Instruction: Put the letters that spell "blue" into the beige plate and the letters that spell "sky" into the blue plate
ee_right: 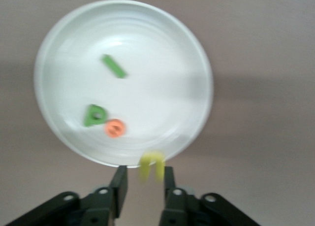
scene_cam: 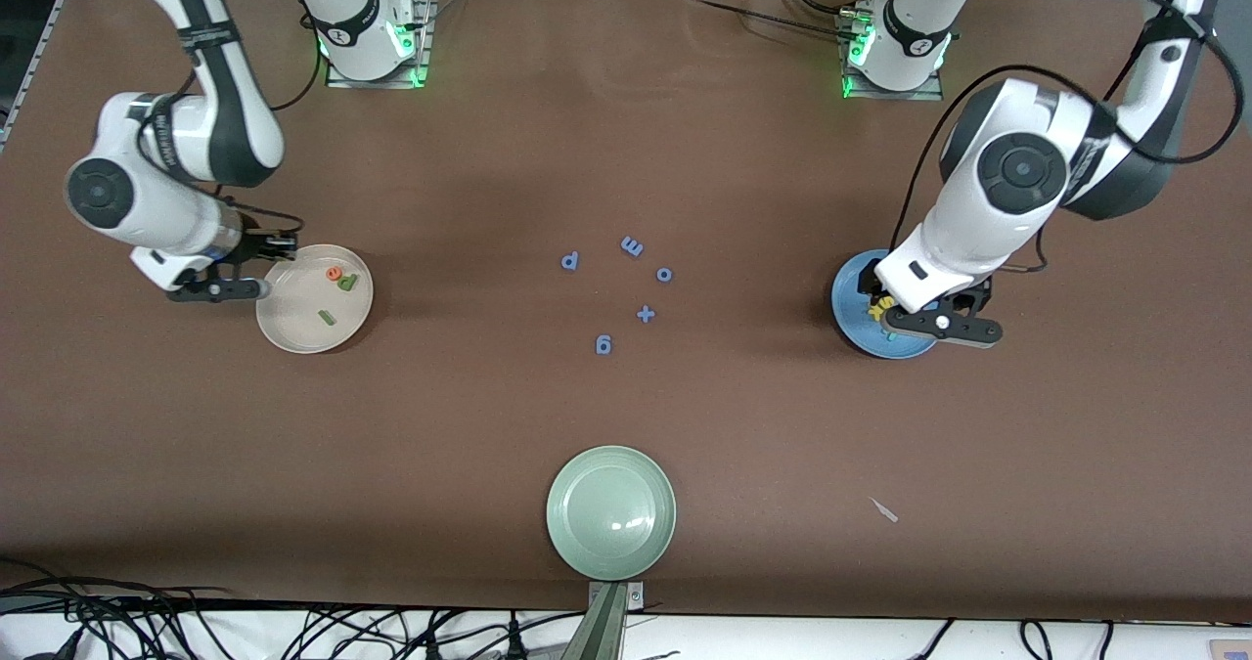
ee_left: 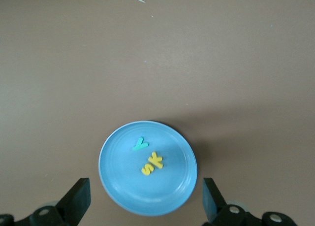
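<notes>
Nearly complete, the sorting is shown with one letter outstanding: the yellow u (ee_right: 151,166) is seen between the jaws of the right gripper (ee_right: 145,179), at the rim of the beige plate (scene_cam: 284,332), and whether it is gripped or just let go cannot be told, the letter appearing smeared. Ahead of those jaws, the green b (ee_right: 94,114), the orange e (ee_right: 114,128) and the dark green l (ee_right: 114,66) are already laid in the plate. In the blue plate (ee_left: 118,186), the yellow s (ee_left: 146,168), yellow k (ee_left: 156,160) and teal y (ee_left: 140,144) are found directly below the left gripper (ee_left: 146,206), whose jaws are spread wide and empty. Small blue letters (scene_cam: 618,288) are left on the counter between the two arms, with a pale green plate (scene_cam: 611,511) near the front camera. From the front, the blue plate is largely covered by the left arm, and the u is hidden.
</notes>
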You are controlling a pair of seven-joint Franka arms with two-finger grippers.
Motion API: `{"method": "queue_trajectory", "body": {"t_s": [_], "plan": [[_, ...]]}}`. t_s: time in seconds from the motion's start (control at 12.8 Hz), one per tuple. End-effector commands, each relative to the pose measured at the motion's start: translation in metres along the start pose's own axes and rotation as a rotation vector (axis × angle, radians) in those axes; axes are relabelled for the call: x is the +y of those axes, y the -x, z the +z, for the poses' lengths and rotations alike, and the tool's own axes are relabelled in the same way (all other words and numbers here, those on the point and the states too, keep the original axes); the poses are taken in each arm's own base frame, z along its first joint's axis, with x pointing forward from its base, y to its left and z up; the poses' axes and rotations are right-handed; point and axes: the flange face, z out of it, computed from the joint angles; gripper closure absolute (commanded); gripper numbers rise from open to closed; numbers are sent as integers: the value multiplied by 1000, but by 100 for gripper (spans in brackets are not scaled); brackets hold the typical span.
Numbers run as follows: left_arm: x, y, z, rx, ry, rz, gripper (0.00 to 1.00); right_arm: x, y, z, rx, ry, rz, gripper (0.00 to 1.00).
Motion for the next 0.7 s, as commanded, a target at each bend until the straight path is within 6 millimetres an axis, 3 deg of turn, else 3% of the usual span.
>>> {"method": "queue_trajectory", "body": {"t_s": [0.0, 0.16, 0.31, 0.47, 0.62], "plan": [[-17, 8, -66, -1, 50, -58, 0, 6, -9, -12, 22, 7, 7, 46], [-27, 17, -88, 2, 96, -110, 0, 11, -19, -33, 46, 9, 16, 40], [-52, 19, -97, 19, 103, -168, 0, 13, -37, -77, 65, 15, 24, 0], [-76, 23, -105, 36, 118, -188, 0, 9, -56, -131, 58, 27, 19, 0], [-89, 35, -120, 86, 109, -191, 0, 1, -64, -176, 81, 32, 10, 0]]}}
